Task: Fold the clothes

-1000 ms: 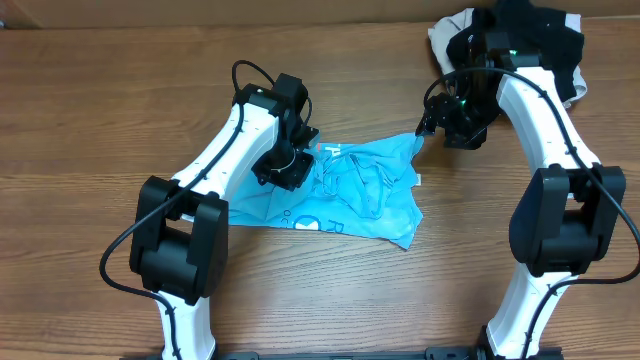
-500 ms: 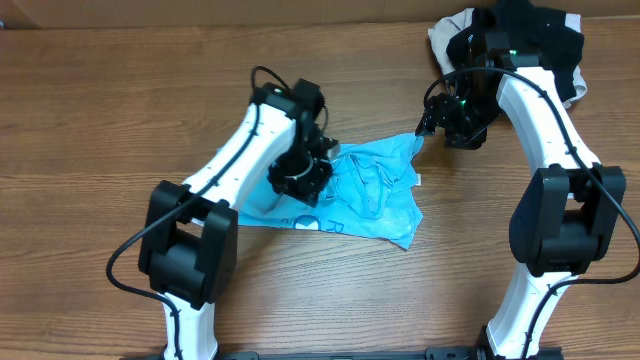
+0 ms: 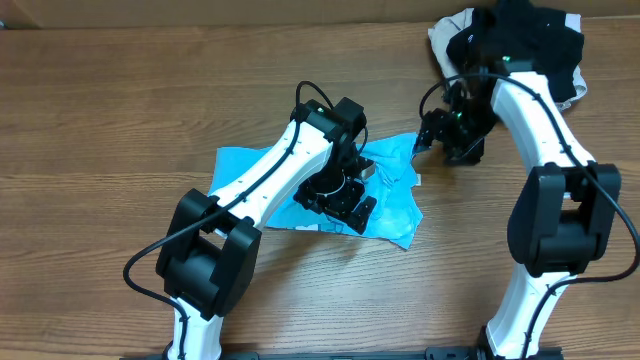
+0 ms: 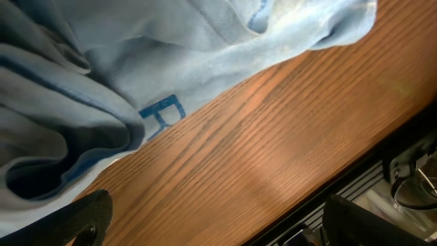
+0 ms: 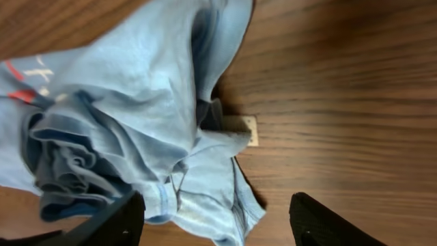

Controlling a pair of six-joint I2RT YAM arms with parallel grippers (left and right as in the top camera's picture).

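Note:
The clothes, a crumpled sky-blue T-shirt (image 3: pixel 392 188), lie mid-table with white and red print. My left gripper (image 3: pixel 352 205) hovers over the shirt's middle, open. In the left wrist view its fingers (image 4: pixel 82 219) stand wide apart over bare wood, and the shirt (image 4: pixel 136 55) lies just beyond them. My right gripper (image 3: pixel 428 136) is at the shirt's far right corner, open. In the right wrist view a loose hem of the shirt (image 5: pixel 136 89) lies between its spread fingertips (image 5: pixel 119 219), untouched. A small white tag (image 5: pixel 247 130) lies flat on the wood beside the shirt.
A black garment (image 3: pixel 545 40) and an off-white one (image 3: pixel 445 30) are piled at the back right, behind the right arm. The table's front edge with a black rail (image 4: pixel 382 178) shows in the left wrist view.
My left arm shifted a little right over the shirt, then opened and let go. The shirt's left part now lies uncovered. The right gripper barely shifted.

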